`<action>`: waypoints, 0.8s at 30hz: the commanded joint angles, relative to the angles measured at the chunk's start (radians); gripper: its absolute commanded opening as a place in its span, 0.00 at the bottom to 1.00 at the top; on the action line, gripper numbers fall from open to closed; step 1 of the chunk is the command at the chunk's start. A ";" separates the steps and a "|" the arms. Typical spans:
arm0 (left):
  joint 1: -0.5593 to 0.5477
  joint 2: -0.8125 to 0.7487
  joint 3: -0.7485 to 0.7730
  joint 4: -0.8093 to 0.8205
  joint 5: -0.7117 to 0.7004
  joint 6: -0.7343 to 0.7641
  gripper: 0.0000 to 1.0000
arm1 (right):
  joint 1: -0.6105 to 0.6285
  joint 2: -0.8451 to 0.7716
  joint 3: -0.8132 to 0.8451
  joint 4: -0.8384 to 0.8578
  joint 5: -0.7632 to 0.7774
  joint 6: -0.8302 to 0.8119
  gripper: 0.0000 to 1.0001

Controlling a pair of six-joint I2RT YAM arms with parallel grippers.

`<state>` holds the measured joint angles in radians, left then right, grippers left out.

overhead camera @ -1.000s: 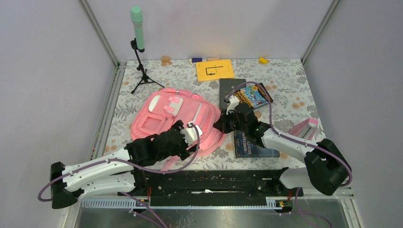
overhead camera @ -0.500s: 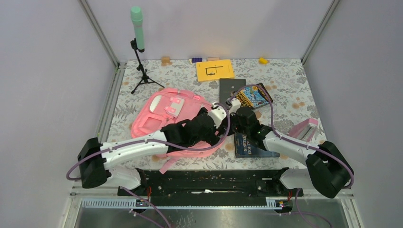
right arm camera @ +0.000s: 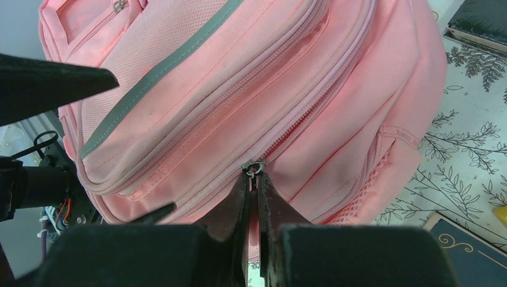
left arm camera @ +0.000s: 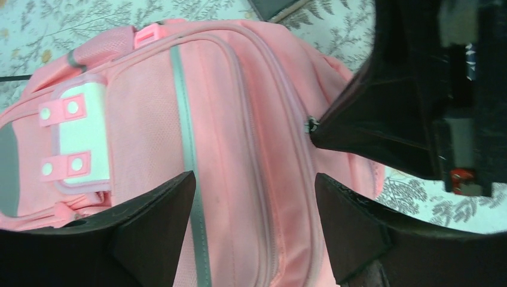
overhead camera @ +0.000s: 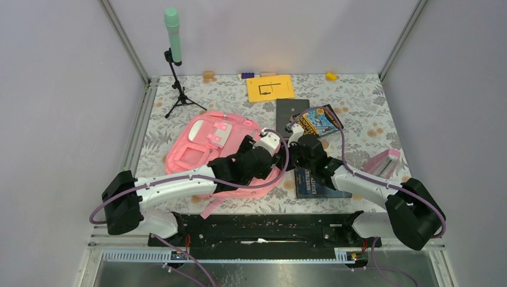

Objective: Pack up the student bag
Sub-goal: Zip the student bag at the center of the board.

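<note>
The pink student bag [overhead camera: 203, 149] lies flat on the floral table with its front up. My right gripper [right arm camera: 256, 176] is shut on the metal zipper pull [right arm camera: 254, 168] at the bag's right edge, where the zipper is still closed. In the top view the right gripper [overhead camera: 286, 156] sits against that edge. My left gripper [left arm camera: 255, 179] hovers open just above the bag [left arm camera: 149, 119], its fingers straddling the main zipper line with nothing between them. It is close beside the right gripper [left arm camera: 382, 119]. In the top view the left gripper [overhead camera: 258, 156] covers the bag's right half.
To the right of the bag lie a dark blue book [overhead camera: 317, 182], a colourful comic [overhead camera: 318, 121] and a dark flat slab [overhead camera: 291, 110]. A yellow book [overhead camera: 270, 87] lies at the back. At the right is a pink pencil case [overhead camera: 382, 161]. A microphone stand [overhead camera: 174, 66] is at the back left.
My left arm has moved a little toward the back and right over the bag, to just beside the right gripper. The right gripper has stayed shut on the zipper pull.
</note>
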<state>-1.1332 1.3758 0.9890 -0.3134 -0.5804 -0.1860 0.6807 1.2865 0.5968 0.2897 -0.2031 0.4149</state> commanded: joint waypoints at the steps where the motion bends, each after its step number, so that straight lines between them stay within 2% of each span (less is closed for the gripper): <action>1: 0.030 -0.011 0.019 0.021 -0.103 -0.033 0.73 | -0.006 -0.030 -0.002 0.054 -0.010 0.014 0.00; 3: 0.048 0.010 0.032 0.011 -0.100 -0.033 0.69 | -0.007 -0.031 -0.003 0.053 -0.012 0.015 0.00; 5: 0.066 0.029 0.040 0.013 -0.078 -0.030 0.59 | -0.006 -0.035 -0.003 0.054 -0.014 0.016 0.00; 7: 0.077 0.042 0.046 0.029 -0.060 -0.028 0.56 | -0.007 -0.036 -0.005 0.051 -0.015 0.017 0.00; 17: 0.093 0.108 0.086 0.076 -0.004 -0.028 0.65 | -0.006 -0.045 -0.014 0.048 -0.017 0.020 0.00; 24: 0.133 0.191 0.122 0.067 0.015 -0.013 0.64 | -0.006 -0.055 -0.023 0.047 -0.015 0.023 0.00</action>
<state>-1.0267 1.5204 1.0489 -0.2821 -0.5976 -0.2070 0.6804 1.2686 0.5758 0.2977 -0.2043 0.4278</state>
